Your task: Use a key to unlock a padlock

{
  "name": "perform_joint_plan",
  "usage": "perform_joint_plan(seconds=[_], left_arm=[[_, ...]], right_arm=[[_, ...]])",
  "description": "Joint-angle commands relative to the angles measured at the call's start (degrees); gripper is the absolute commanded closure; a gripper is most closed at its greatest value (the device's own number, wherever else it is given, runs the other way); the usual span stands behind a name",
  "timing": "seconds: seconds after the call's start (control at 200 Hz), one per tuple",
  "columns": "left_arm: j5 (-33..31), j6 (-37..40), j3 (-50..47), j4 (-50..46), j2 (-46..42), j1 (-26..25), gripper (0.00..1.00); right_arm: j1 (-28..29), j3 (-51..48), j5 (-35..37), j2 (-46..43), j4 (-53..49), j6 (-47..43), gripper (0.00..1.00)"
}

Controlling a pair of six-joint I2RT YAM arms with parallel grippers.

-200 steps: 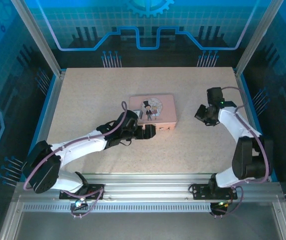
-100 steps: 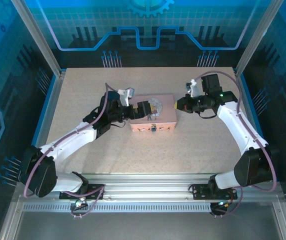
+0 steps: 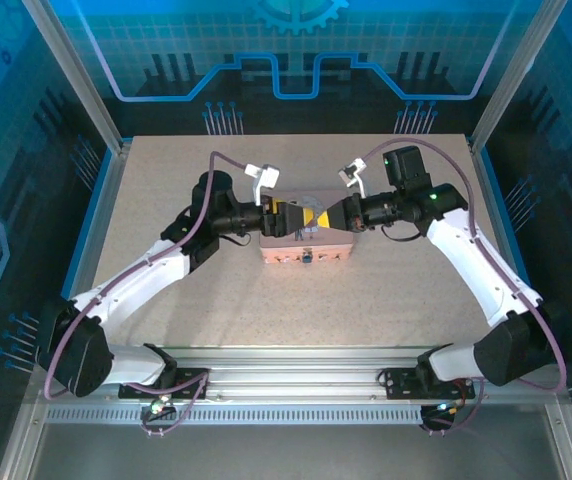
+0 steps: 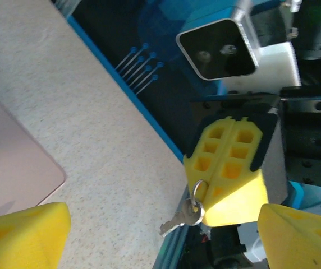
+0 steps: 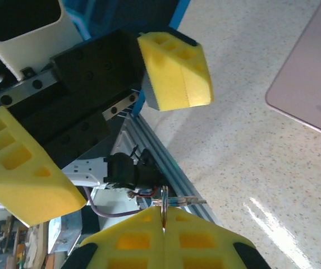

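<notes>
My right gripper (image 5: 163, 225) is shut, its yellow pads pinching the ring of a small silver key (image 5: 189, 199). In the left wrist view that key (image 4: 178, 220) dangles below the shut right pads (image 4: 233, 162). My left gripper (image 4: 163, 227) faces them, open, one yellow finger (image 4: 23, 235) on each side and nothing between. From above, the left gripper (image 3: 299, 216) and right gripper (image 3: 324, 216) meet tip to tip over the pink box (image 3: 338, 240). A tiny bluish padlock (image 3: 307, 258) sits at the box's front side.
The pink box's lid corner (image 4: 9, 162) lies under my left wrist. Speckled tabletop (image 3: 396, 300) spreads around the box, bounded by blue-edged walls (image 3: 101, 190) and the aluminium rail (image 3: 296, 385) at the near edge.
Both arms swung in over the box. The left gripper rose from above the table at the box's front edge and now faces the right one, which moved left with the key.
</notes>
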Motion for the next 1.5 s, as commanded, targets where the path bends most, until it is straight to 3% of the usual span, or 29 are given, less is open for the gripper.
perform_joint_plan(seconds=[0.0,0.45,0.781,1.001,1.071,1.186,1.496], left_arm=[[6.6,-2.5,-1.4,8.7,0.5,0.5,0.16],[10.2,-4.1,0.5,10.7,4.0,-1.8,0.29],[10.7,-3.7,1.0,10.3,3.6,-2.2,0.62],[10.4,-1.7,0.8,7.2,2.0,-2.2,0.75],[10.1,-1.1,0.6,6.0,1.4,-2.2,0.75],[9.5,0.1,0.6,3.8,0.6,-2.1,0.67],[9.7,0.8,1.0,2.5,0.0,-2.0,0.75]], right_arm=[[0.8,-1.2,-3.9,-1.5,2.5,2.7,0.99],[1.2,-1.8,-6.5,-1.7,6.8,6.0,0.99],[0.7,-1.8,-6.2,-2.2,6.1,5.6,0.99],[0.1,-2.1,-6.3,-2.4,5.6,5.5,0.98],[-0.1,-2.1,-6.4,-2.4,5.4,5.3,0.98],[-0.3,-1.6,-6.4,-2.7,4.3,4.5,0.98],[-0.3,-1.8,-6.5,-3.1,3.1,3.6,0.98]])
